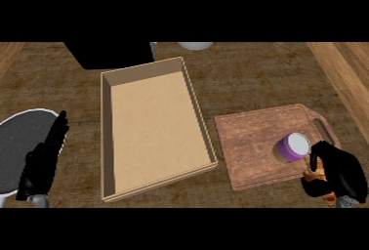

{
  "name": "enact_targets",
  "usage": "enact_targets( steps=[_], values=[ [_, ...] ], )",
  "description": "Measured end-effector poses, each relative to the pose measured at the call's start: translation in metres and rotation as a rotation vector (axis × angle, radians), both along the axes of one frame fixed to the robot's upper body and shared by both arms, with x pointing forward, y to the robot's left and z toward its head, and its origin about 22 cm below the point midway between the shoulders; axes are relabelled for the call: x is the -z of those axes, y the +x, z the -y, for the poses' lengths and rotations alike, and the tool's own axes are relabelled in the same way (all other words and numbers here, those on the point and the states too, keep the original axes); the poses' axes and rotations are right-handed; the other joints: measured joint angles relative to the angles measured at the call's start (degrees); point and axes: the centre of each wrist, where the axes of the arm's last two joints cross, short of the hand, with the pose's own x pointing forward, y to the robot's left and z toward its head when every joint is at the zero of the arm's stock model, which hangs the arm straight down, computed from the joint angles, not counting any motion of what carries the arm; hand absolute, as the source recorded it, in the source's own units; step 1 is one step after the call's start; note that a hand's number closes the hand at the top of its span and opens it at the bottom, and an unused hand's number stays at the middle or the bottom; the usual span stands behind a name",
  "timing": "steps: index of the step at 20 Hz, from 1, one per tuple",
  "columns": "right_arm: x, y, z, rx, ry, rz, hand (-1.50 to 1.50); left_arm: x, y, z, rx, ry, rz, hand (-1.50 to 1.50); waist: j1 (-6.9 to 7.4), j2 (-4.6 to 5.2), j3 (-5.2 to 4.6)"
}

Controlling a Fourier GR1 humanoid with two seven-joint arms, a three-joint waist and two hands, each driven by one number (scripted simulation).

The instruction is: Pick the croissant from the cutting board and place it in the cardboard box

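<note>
Head view shows the right black hand (337, 175) curled round the golden-brown croissant (314, 177) at the brown wooden cutting board's (256, 141) near right corner, open tan cardboard box (155, 127) lying leftward, left hand (43, 158) relaxed

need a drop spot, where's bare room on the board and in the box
The cardboard box floor is bare throughout. The cutting board is free on its left half; its right side is crowded by a white-topped purple cup and the right hand.
</note>
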Motion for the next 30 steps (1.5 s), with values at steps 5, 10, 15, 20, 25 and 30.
enact_targets(
  steps=[5, 10, 15, 20, 25, 30],
  values=[
    [-0.04, 0.001, -0.077, 0.007, 0.107, 0.199, 1.5, -0.001, 0.002, 0.005, 0.015, -0.004, 0.004, 0.0, 1.09, 0.22, 0.57],
    [-0.1, -0.011, -0.145, -0.067, 0.24, 0.387, 1.5, 0.002, 0.001, 0.01, 0.045, -0.006, 0.011, 0.0, 2.69, 0.65, 0.8],
    [-0.152, -0.03, -0.204, -0.121, 0.308, 0.473, 1.5, -0.001, 0.007, 0.014, 0.065, -0.015, 0.02, 0.0, 3.91, 1.14, 0.91],
    [-0.187, -0.023, -0.248, -0.149, 0.323, 0.504, 1.5, -0.007, 0.016, 0.022, 0.079, -0.011, 0.03, 0.0, 4.74, 1.5, 0.97],
    [-0.205, 0.005, -0.279, -0.193, 0.295, 0.502, 1.5, -0.008, 0.021, 0.022, 0.088, -0.007, 0.033, 0.0, 5.42, 1.67, 0.99],
    [-0.212, 0.053, -0.296, -0.181, 0.28, 0.441, 1.5, -0.006, 0.02, 0.027, 0.093, -0.012, 0.034, 0.0, 6.01, 1.87, 1.02]
  ],
)
